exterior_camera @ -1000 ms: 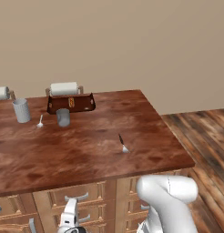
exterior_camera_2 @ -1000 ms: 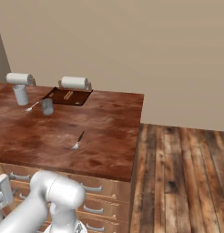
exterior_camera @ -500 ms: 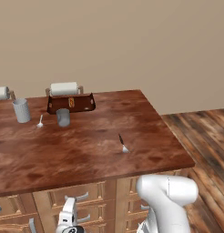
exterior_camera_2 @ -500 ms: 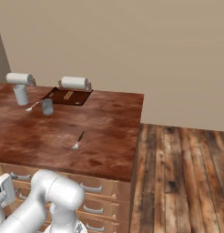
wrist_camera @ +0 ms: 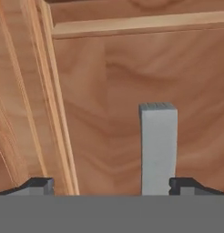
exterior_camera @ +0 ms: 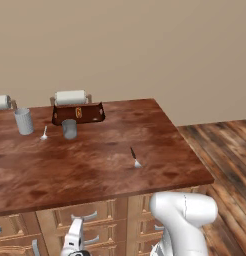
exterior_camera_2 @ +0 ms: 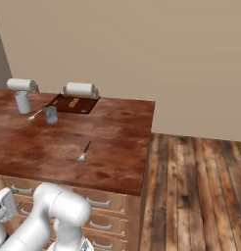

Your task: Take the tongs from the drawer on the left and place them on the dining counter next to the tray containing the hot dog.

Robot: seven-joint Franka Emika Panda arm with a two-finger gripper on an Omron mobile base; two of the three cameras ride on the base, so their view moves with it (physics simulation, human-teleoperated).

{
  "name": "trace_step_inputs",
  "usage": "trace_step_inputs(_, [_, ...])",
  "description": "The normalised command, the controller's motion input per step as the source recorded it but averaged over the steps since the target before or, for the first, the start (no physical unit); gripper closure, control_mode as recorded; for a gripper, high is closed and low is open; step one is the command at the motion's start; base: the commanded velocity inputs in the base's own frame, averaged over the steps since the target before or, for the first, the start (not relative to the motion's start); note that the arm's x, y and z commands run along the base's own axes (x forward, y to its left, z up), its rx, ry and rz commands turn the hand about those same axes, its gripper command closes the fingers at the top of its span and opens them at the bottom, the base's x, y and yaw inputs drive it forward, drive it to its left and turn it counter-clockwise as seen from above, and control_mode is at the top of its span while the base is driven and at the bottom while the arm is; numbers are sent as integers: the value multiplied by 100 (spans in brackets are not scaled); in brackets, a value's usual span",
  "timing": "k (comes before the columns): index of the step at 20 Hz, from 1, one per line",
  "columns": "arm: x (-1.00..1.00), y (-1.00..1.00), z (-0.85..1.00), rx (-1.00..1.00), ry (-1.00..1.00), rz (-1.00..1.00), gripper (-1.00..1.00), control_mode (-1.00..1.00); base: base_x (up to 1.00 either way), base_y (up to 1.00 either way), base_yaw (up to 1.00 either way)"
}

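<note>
Hand (wrist_camera: 111,186) spread wide, drawer handle between fingertips

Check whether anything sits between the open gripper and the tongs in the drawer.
The closed drawer's front and handle do. In the hand view the gripper is open, and the grey handle is on the closed drawer's front between its fingertips, close to one of them, with nothing over it.
</note>
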Motion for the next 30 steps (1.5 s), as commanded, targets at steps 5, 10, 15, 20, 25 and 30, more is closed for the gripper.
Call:
trace_step_inputs(5, [0,19,0,0,-19,0,-100,-100,0,0,0])
trace_step_inputs(10, [-1,10,3,0,-9,0,-100,-100,0,0,0])
trace_step_inputs(15, [8,0,7,0,0,0,-100,-100,0,0,0])
trace_step_inputs(20, [10,0,26,1,1,0,-100,-100,0,0,0])
trace_step_inputs(25, [20,-6,6,4,10,0,-100,-100,0,0,0])
trace_step_inputs(30, [19,-20,0,4,1,1,-100,-100,0,0,0])
